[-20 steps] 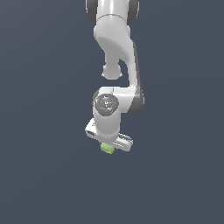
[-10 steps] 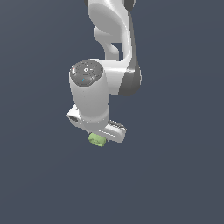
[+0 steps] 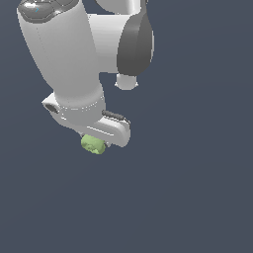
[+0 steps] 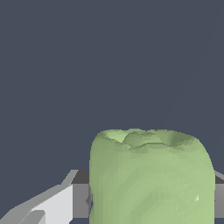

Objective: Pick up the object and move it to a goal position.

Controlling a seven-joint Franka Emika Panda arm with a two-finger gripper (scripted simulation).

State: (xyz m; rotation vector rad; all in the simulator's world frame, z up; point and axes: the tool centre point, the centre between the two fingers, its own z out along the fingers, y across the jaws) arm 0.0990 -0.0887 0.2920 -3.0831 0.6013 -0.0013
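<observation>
Green object (image 3: 93, 144) apparently clamped, tool (image 3: 94, 141) mostly hidden

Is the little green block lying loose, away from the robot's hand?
No, the block sits right under the gripper, and the wrist view shows it between the jaws.

Glossy white rounded arm (image 3: 69, 54) w/ dark grey joint band & cap, white blocky gripper (image 3: 94, 141) housing, grey finger pads (image 4: 81, 199).

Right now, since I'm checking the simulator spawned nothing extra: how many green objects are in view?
1. The green object sits under the white gripper, filling the wrist view between its fingers. The arm could hide others.
</observation>
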